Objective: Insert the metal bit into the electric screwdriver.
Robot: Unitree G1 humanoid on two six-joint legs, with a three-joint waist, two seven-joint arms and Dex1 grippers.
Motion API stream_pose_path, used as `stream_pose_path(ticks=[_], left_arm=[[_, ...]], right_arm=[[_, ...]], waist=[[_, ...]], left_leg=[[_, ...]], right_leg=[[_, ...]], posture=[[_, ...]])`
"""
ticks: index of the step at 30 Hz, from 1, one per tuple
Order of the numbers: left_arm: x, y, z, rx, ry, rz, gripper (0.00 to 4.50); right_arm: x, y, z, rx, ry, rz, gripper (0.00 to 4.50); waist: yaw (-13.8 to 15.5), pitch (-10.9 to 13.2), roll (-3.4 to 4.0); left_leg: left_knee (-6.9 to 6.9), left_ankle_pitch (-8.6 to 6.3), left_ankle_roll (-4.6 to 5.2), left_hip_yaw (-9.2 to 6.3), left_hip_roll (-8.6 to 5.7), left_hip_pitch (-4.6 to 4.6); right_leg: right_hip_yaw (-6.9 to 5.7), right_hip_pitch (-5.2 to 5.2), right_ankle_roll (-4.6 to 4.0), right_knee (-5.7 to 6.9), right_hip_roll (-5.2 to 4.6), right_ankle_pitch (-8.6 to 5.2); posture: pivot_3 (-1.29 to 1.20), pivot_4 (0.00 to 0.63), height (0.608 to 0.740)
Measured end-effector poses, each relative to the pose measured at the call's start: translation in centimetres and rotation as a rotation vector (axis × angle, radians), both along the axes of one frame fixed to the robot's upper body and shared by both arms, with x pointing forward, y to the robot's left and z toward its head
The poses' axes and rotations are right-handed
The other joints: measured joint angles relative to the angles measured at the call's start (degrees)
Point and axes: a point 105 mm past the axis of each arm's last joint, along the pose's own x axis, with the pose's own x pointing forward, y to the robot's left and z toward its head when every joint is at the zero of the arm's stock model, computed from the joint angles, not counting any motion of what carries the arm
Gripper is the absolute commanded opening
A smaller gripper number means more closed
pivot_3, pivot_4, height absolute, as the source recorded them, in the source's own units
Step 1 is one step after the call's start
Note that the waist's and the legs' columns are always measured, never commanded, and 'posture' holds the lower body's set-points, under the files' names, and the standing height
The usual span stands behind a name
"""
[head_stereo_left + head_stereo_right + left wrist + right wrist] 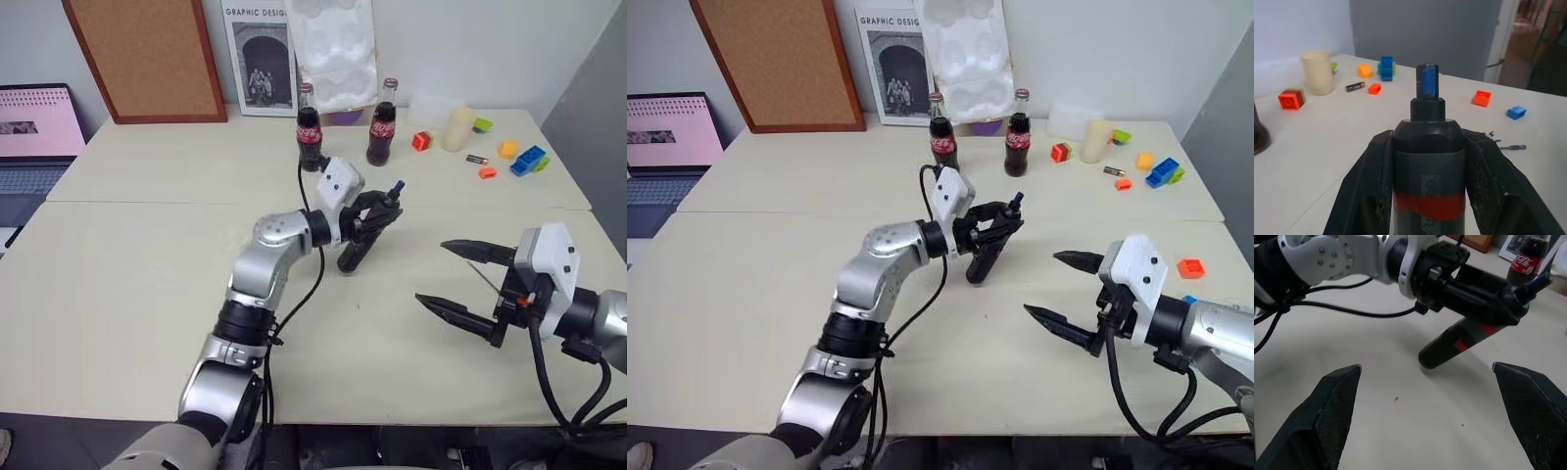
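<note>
The left tool (377, 220) was clenched around the electric screwdriver (364, 235), held off the bench (147, 294) and tilted, its blue tip (397, 186) raised toward the two cola bottles (310, 132) and its butt end angled down toward the bench. In the left wrist view the fingers (1364, 186) pressed both sides of the black body just above the red band (1429, 205); the lower barrel was cut off at the frame edge.

To the right of the screwdriver, well apart from it, the right tool (460, 279) hung above the bench with its two black fingers spread wide and nothing between them. The metal bit (480, 276) was hard to make out: a thin dark sliver lay on the bench between those fingers in the left eye view, and the left wrist view showed it (1512, 147) as a small blurred rod beyond the screwdriver, near a blue brick (1516, 112).

Farther from the screwdriver, past the bottles, stood a cream cup (457, 129), a small battery (477, 159) and scattered coloured bricks (529, 161).
</note>
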Motion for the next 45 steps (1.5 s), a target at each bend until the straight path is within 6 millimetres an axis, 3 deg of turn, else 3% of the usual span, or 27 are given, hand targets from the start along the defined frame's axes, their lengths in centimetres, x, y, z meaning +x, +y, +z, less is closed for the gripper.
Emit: stream_pose_path(ticks=[4,12,18,24,29,35,41,45], left_arm=[[0.0,0.3,-1.1,-0.082,-0.011,0.087,1.66],[-1.6,1.0,-1.9,-0.089,-0.099,0.118,1.66],[-3.4,3.1,-2.1,-0.085,-0.122,0.135,1.65],[-3.5,4.4,-2.1,-0.091,-0.095,0.159,1.65],[-3.4,4.3,-1.9,-0.106,-0.087,0.175,1.65],[-2.9,2.9,-0.9,-0.147,-0.118,0.202,1.65],[-2.7,0.0,3.5,-0.274,-0.250,0.183,1.65],[-2.8,-1.3,2.8,-0.259,-0.264,0.162,1.65]], right_arm=[[0.6,0.1,0.3,-0.005,-0.008,-0.001,4.50],[0.9,0.7,0.4,-0.024,-0.009,0.015,4.50],[0.9,0.6,0.4,-0.044,0.004,0.032,4.50],[1.0,0.4,0.3,-0.060,0.014,0.038,4.50],[1.9,-0.3,0.1,-0.081,0.019,-0.001,4.50],[4.0,-3.5,-0.2,-0.150,0.053,-0.151,4.50],[6.1,-8.7,-2.0,-0.246,0.210,-0.344,4.50],[6.9,-11.5,-4.6,-0.329,0.344,-0.434,4.50]], waist=[[0.1,0.0,0.00],[0.1,-0.1,0.07],[0.0,-0.3,0.11],[-0.1,-0.3,0.09],[0.0,-0.3,0.09],[0.2,-0.3,0.04],[0.3,-0.3,0.03],[0.1,-0.3,0.08]], left_leg=[[-0.03,0.00,0.00,-0.01,0.01,0.00],[-0.03,0.00,0.00,0.01,0.01,0.08],[-0.03,0.00,0.00,0.02,0.02,0.14],[-0.01,0.00,0.00,0.03,0.02,0.16],[0.00,0.00,-0.01,0.03,0.01,0.15],[-0.02,0.00,-0.01,0.03,0.00,0.02],[-0.08,0.00,0.00,0.08,0.00,-0.11],[-0.19,-0.03,0.05,0.12,0.00,-0.12]], right_leg=[[-0.01,0.00,-0.02,-0.05,0.00,0.01],[-0.02,0.07,0.01,-0.06,0.00,-0.01],[0.00,0.10,0.07,-0.03,0.01,-0.05],[0.01,0.11,0.13,-0.03,0.01,-0.07],[0.02,0.11,0.13,-0.05,0.01,-0.06],[0.01,0.06,0.07,-0.16,0.00,0.03],[0.02,0.06,-0.06,-0.58,-0.02,0.19],[0.05,0.05,-0.01,-0.76,-0.02,0.18]], posture=[[0.00,0.150,0.740],[0.00,0.150,0.740],[0.00,0.150,0.740],[0.00,0.150,0.740],[0.00,0.150,0.740],[0.00,0.150,0.740],[0.00,0.150,0.740],[0.00,0.150,0.740]])
